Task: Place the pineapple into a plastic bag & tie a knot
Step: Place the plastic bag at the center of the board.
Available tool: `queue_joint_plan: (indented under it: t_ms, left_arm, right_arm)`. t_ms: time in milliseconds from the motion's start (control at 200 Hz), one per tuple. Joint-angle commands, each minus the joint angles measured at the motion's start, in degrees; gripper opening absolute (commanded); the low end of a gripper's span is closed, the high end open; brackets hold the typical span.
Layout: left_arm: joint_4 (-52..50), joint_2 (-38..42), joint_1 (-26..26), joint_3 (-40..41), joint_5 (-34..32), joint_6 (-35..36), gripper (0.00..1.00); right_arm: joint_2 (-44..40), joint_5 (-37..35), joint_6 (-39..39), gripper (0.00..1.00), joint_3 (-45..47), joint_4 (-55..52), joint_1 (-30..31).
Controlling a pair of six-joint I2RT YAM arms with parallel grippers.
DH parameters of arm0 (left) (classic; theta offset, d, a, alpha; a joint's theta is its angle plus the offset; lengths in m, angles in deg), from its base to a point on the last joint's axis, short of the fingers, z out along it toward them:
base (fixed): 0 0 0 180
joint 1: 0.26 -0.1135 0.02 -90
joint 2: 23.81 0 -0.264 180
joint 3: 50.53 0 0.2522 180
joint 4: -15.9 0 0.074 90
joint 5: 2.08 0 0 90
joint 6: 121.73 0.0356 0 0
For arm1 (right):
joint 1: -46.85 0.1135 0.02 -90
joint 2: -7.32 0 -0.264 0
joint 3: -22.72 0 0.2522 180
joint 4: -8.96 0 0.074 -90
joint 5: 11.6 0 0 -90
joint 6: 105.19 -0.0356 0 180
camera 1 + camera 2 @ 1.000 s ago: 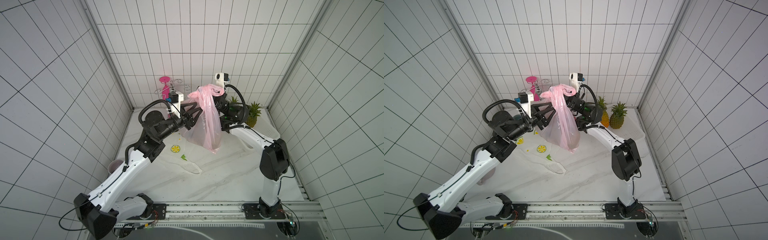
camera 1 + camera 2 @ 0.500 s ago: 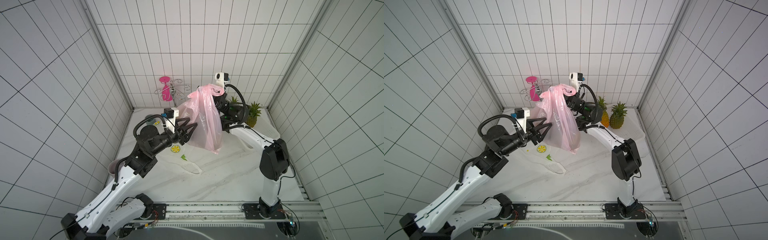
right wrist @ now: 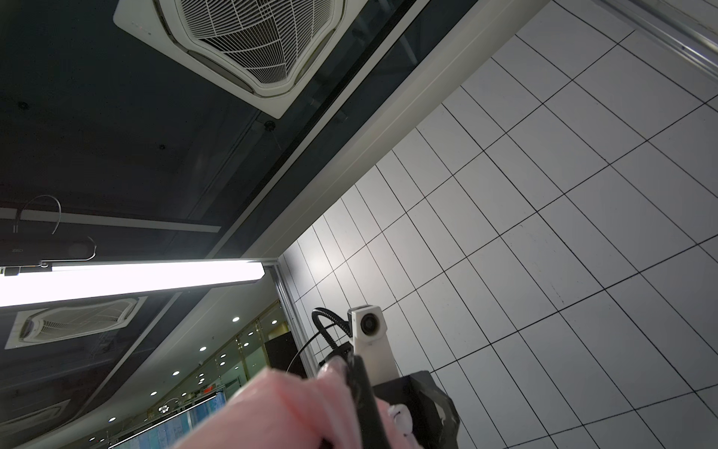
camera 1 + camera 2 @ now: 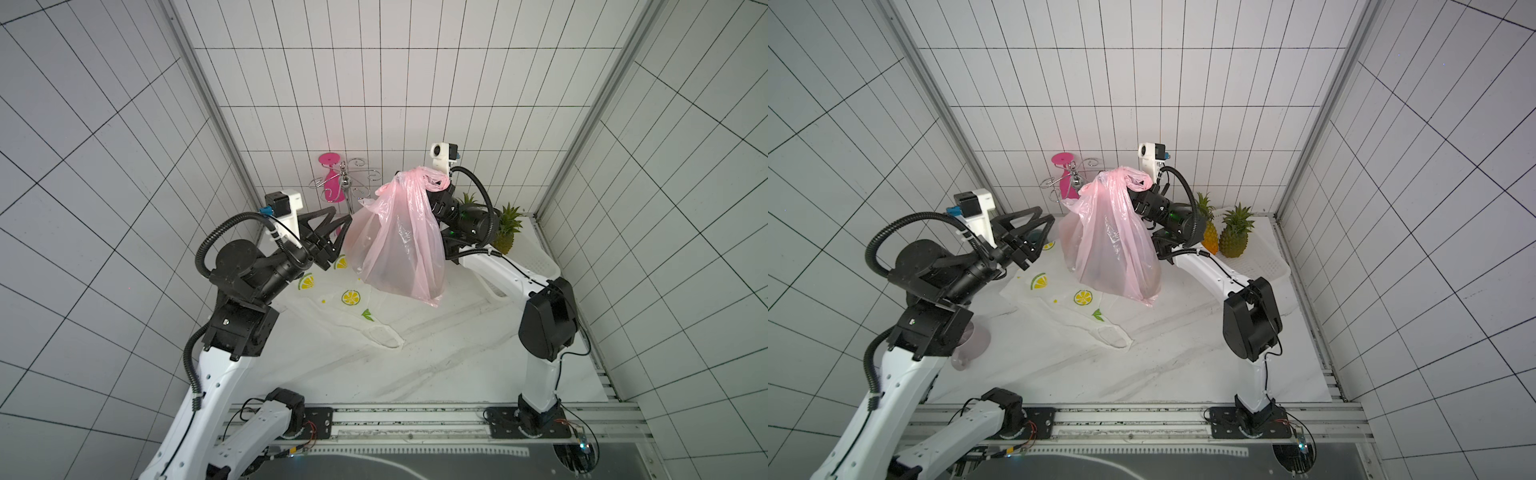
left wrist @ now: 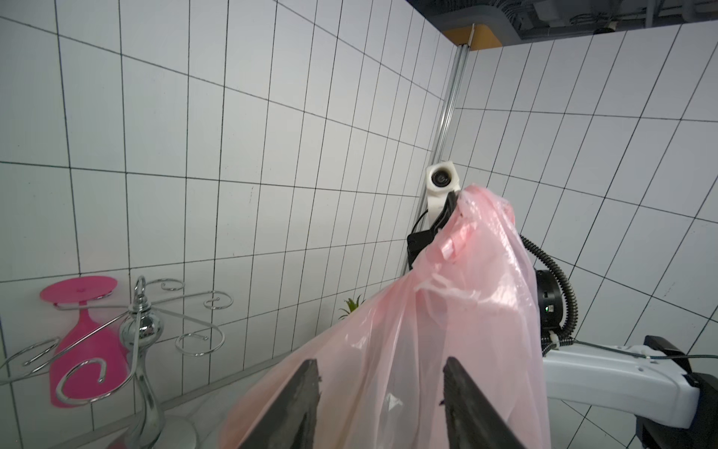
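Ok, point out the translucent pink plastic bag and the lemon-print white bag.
Translucent pink plastic bag (image 4: 399, 249): in a top view, mid body.
Lemon-print white bag (image 4: 351, 297): in a top view, lemon slice.

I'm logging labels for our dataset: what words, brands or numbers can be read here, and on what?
No text can be read.
Pale mark on the dark ceiling fixture, right wrist view: too small to read.
The screens beyond the glass: blurred.
The lemon-print bag and the pink bag: no words visible.

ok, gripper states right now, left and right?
Left gripper: open, holding nothing, fingers spread next to the pink bag.
Right gripper: shut on the pink bag's bunched top.
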Motion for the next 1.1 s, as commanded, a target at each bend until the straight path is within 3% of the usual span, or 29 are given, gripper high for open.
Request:
queue_joint_plan:
  t_ms: [0, 170, 590, 825, 1094]
  left_arm:
    - [4.2, -3.5, -0.3, -2.8, 5.4, -2.9, 0.53]
    - [6.2, -6.8, 1.1, -4.7, 7.4, -1.9, 0.54]
    - [1.6, -12.3, 9.9, -10.2, 1.0, 6.0, 0.58]
    - [-1.2, -14.6, 10.1, -12.9, -3.1, 8.5, 0.58]
    - [-1.2, -15.0, 10.1, -13.7, -2.9, 8.8, 0.49]
  right_arm:
    - [-3.0, -3.2, -3.1, 0.00, -6.9, 17.2, -0.3]
    - [-3.0, -2.8, -3.3, 0.00, -6.9, 17.2, 0.0]
    - [-3.1, -2.2, -3.0, 0.00, -6.0, 17.2, 0.5]
    - [-3.6, -1.5, -3.0, 0.00, -5.9, 17.2, 0.8]
    - [-3.8, -0.4, -3.0, 0.00, -6.3, 17.1, 1.3]
